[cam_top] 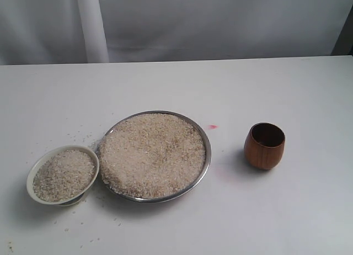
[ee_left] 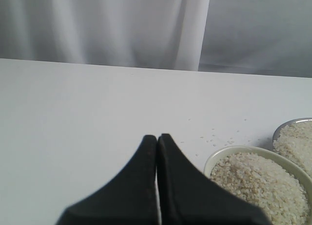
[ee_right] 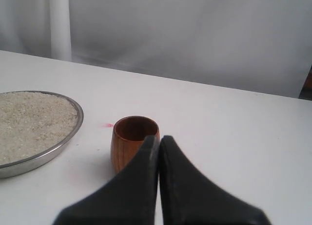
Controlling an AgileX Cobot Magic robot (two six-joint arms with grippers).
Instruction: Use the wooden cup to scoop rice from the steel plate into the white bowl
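Observation:
The steel plate (cam_top: 203,134) sits mid-table, heaped with rice (cam_top: 151,153). Touching its left rim is the white bowl (cam_top: 38,165), also filled with rice. The wooden cup (cam_top: 265,145) stands upright and empty to the plate's right. Neither arm shows in the exterior view. In the left wrist view my left gripper (ee_left: 157,137) is shut on nothing, with the bowl (ee_left: 219,153) and plate rim (ee_left: 287,123) just beyond it. In the right wrist view my right gripper (ee_right: 159,138) is shut and empty, held just in front of the cup (ee_right: 127,140), with the plate (ee_right: 73,132) off to one side.
Loose rice grains (cam_top: 83,138) lie scattered on the white table around the bowl and near the front edge. A small pink mark (cam_top: 212,126) sits between plate and cup. A white curtain (cam_top: 176,23) hangs behind the table's far edge.

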